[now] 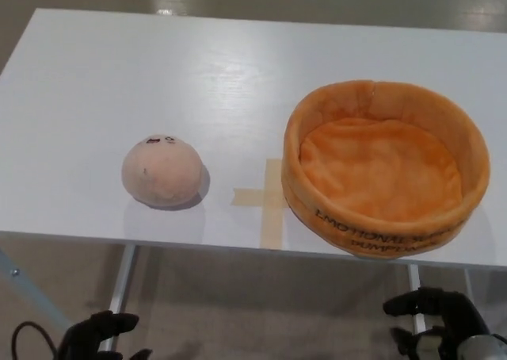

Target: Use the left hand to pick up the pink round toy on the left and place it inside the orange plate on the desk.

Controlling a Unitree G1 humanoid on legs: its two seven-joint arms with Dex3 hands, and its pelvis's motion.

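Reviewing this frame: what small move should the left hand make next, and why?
Probably raise the left hand up and forward toward the pink round toy. The hand sits below the desk edge, holding nothing, while the toy rests untouched left of the empty orange plate.

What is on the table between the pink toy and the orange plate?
Only a tan tape cross stuck to the white table lies between the pink toy and the orange plate, seen in the head view.

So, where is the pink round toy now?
In the head view, the pink round toy sits on the white desk, left of the tape cross and the orange plate, touching neither.
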